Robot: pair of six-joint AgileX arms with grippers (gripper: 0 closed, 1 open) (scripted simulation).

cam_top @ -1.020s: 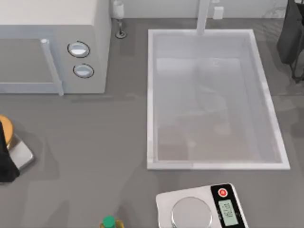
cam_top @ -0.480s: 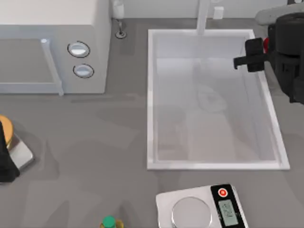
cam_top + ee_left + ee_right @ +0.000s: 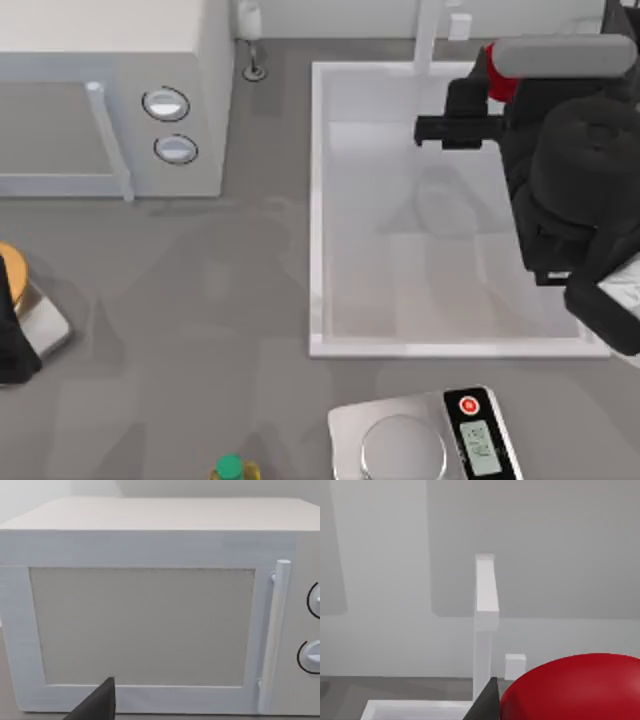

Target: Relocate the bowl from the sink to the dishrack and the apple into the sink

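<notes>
Gripping the apple (image 3: 500, 78), right pincer (image 3: 470, 120) above sink (image 3: 318, 200)

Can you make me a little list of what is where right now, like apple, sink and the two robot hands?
apple: red, held in the right gripper, above the sink
sink: white basin, nothing lying inside
right gripper: over the sink's far end, near the faucet
left gripper: parked at the table's left edge
microwave: door shut
scale: in front of the sink
</notes>
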